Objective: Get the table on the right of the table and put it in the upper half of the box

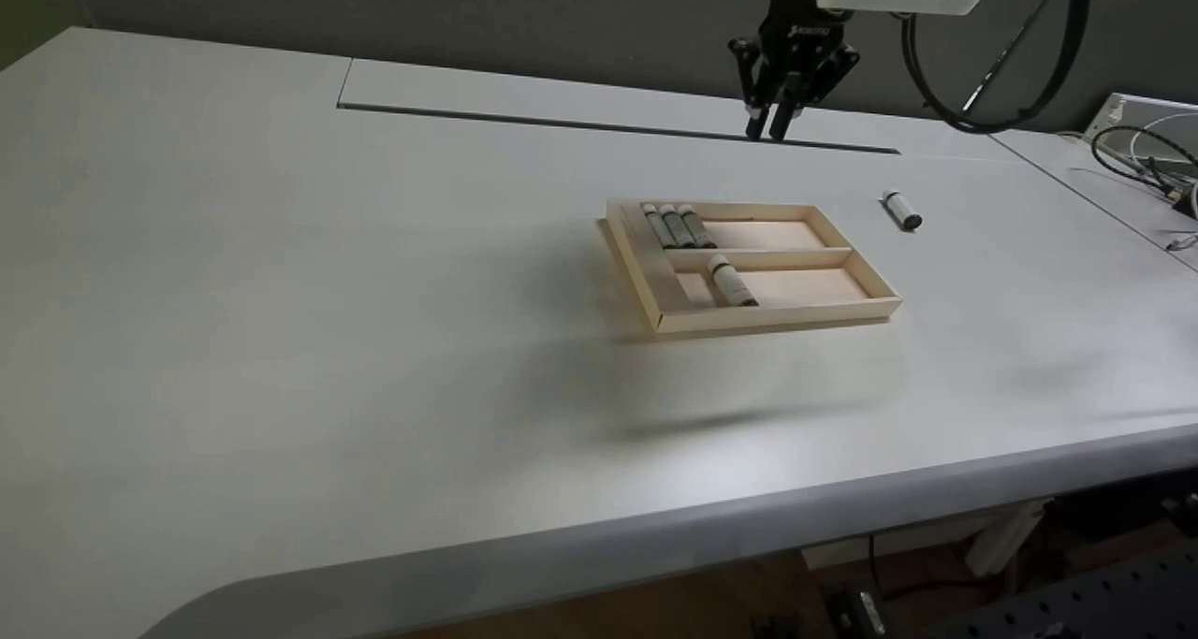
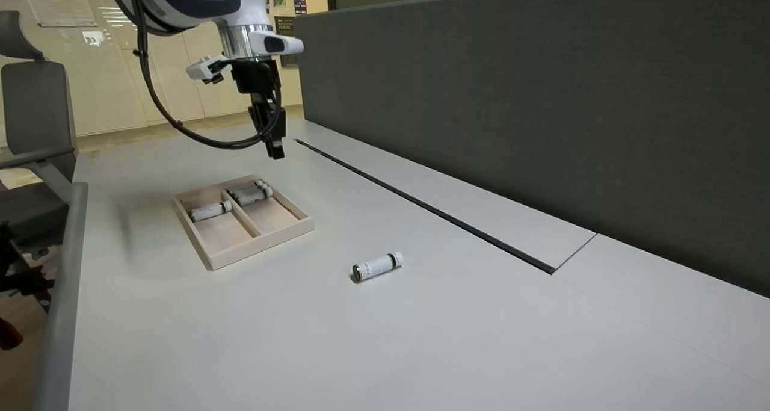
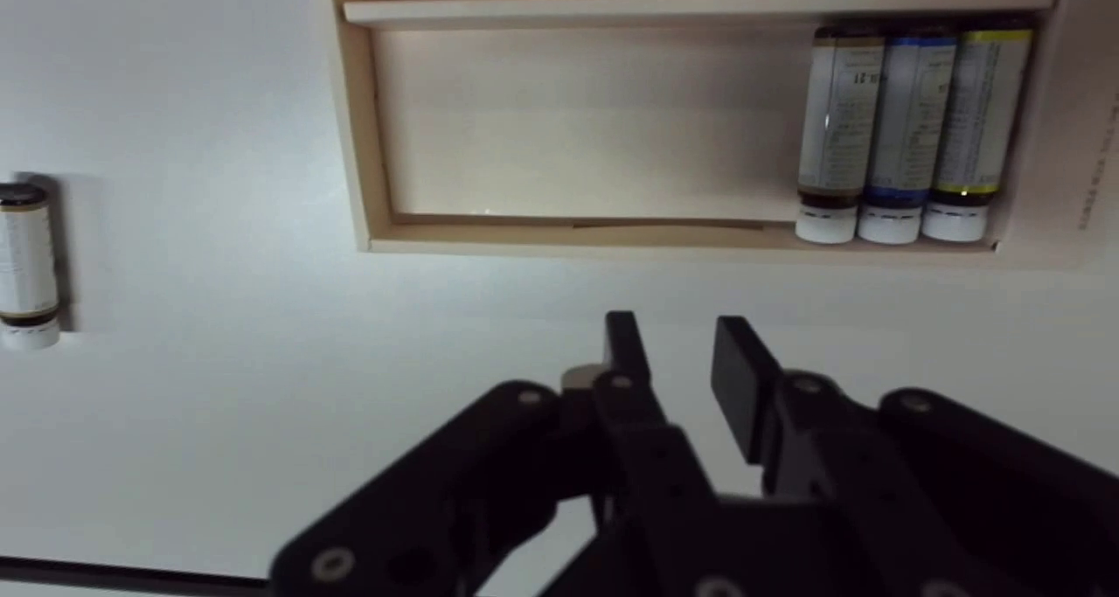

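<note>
A small bottle with a white label and white cap lies alone on the table, to the right of the box. It shows also in an exterior view and at the left edge of the wrist view. The shallow wooden box has two compartments split by a divider; it also shows in an exterior view. My gripper is open, with nothing between its fingers. In an exterior view the gripper hangs above the table, behind the box, away from the loose bottle.
Three bottles lie side by side at one end of the box's upper compartment. One bottle lies in the lower compartment. A dark grey partition stands along the table's back. Cables lie at the far right.
</note>
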